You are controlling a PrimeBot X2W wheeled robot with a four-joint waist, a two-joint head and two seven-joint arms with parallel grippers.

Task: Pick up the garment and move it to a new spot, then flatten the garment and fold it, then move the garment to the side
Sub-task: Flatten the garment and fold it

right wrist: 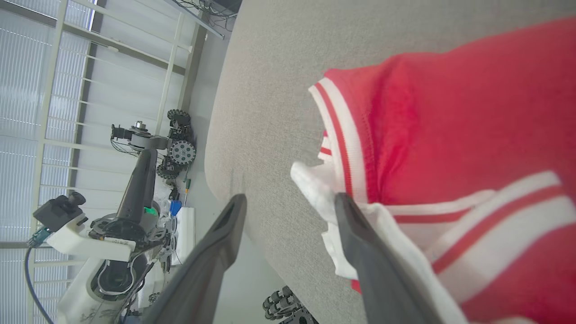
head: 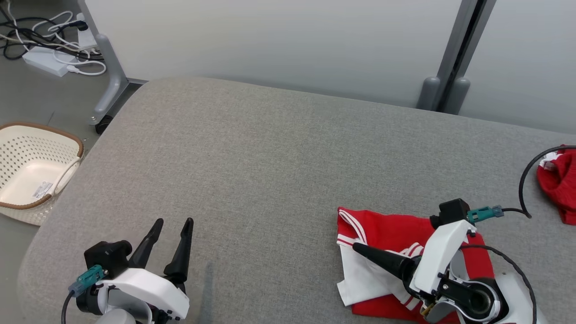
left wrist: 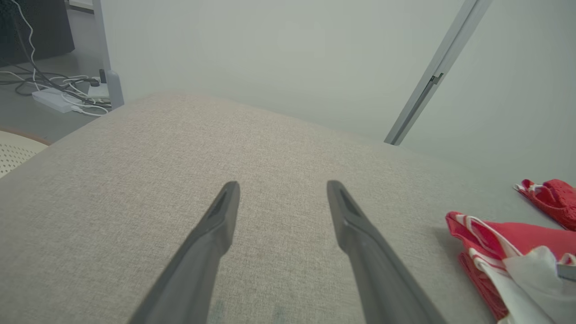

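Observation:
The garment [head: 387, 234] is red with white stripes and white panels, and it lies folded on the grey padded table [head: 270, 157] at the front right. My right gripper [head: 360, 248] hovers over its left edge, pointing left, jaws open. In the right wrist view one of the fingers [right wrist: 360, 234] lies over the garment's white part [right wrist: 450, 126], the other over bare table, and nothing is gripped. My left gripper [head: 173, 222] stands open over bare table at the front left, well apart from the garment [left wrist: 517, 238].
A second red cloth [head: 562, 180] lies crumpled at the table's right edge, with a black cable looping beside it. A cream perforated basket [head: 67, 135] sits on the floor to the left. Cables and a power strip [head: 45, 60] lie at the far left.

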